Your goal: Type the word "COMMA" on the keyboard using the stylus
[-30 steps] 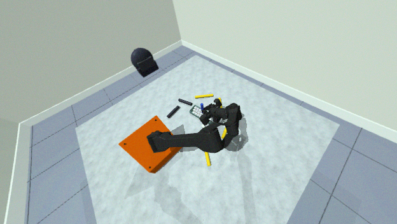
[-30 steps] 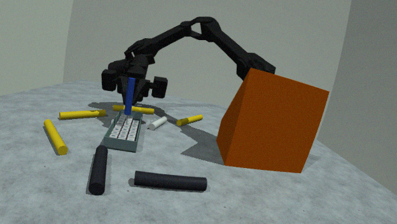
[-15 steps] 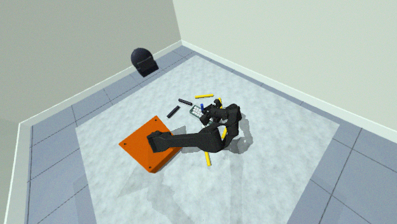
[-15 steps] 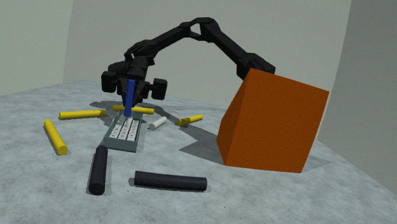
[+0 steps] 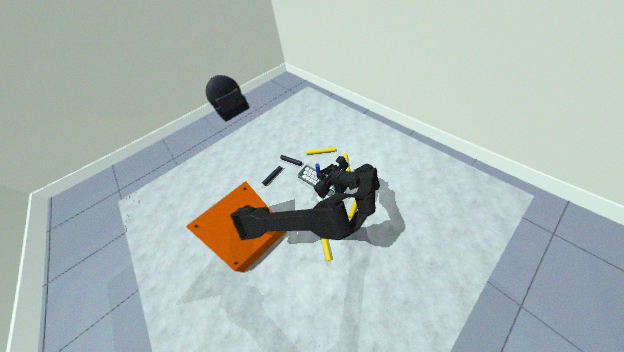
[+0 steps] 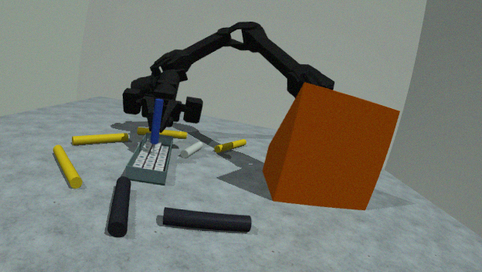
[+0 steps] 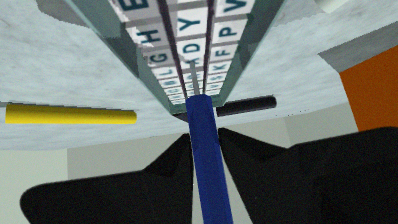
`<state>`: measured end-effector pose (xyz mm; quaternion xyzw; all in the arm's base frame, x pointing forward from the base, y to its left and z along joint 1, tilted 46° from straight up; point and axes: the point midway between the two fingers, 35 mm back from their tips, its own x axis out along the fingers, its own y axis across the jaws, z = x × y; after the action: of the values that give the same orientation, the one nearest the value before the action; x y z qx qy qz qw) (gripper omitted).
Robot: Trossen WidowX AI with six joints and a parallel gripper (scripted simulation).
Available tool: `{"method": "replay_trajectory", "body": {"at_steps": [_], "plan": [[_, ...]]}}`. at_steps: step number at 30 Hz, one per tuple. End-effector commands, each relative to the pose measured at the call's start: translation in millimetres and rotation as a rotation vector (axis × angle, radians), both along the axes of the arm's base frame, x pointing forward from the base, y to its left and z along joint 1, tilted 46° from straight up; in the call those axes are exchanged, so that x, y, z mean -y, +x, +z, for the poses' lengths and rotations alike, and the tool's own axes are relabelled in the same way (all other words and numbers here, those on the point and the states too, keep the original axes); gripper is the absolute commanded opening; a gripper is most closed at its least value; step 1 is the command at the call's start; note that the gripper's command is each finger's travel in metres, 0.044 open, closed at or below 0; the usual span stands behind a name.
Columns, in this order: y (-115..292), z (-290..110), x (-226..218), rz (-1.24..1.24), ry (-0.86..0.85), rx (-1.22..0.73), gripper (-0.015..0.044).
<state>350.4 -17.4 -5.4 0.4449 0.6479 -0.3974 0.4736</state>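
Observation:
My gripper (image 5: 324,172) (image 6: 159,113) (image 7: 204,137) is shut on the blue stylus (image 5: 317,168) (image 6: 156,120) (image 7: 207,165) and holds it nearly upright. The small grey-green keyboard (image 5: 309,175) (image 6: 148,175) (image 7: 257,30) lies flat on the desk under it, with white lettered keys in three columns. The stylus's thin grey tip (image 7: 194,80) (image 6: 154,144) is down at a key in the middle column, near the middle of the keyboard's length. I cannot read which key it is. In the wrist view the keys G, H, D, Y, F and P show beyond the tip.
The orange base block (image 5: 220,225) (image 6: 328,151) stands right of the keyboard. Yellow cylinders (image 6: 100,138) (image 6: 67,166) (image 6: 230,145) (image 7: 70,114), a white one (image 6: 191,149) and two dark ones (image 6: 119,206) (image 6: 206,219) lie around the keyboard. A black domed object (image 5: 226,97) sits by the wall.

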Motion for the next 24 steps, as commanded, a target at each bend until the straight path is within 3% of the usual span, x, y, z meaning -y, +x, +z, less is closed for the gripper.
{"method": "replay_trajectory", "body": {"at_steps": [1,13,24], "plan": [[0.2,0.4,0.3,0.006,-0.004,0.002,0.0081],[-6.9,24.5,-25.1,0.006,-0.002,0.002,0.0081],[-5.0,23.5,-24.3,0.017,-0.006,0.008,0.0081]]}}
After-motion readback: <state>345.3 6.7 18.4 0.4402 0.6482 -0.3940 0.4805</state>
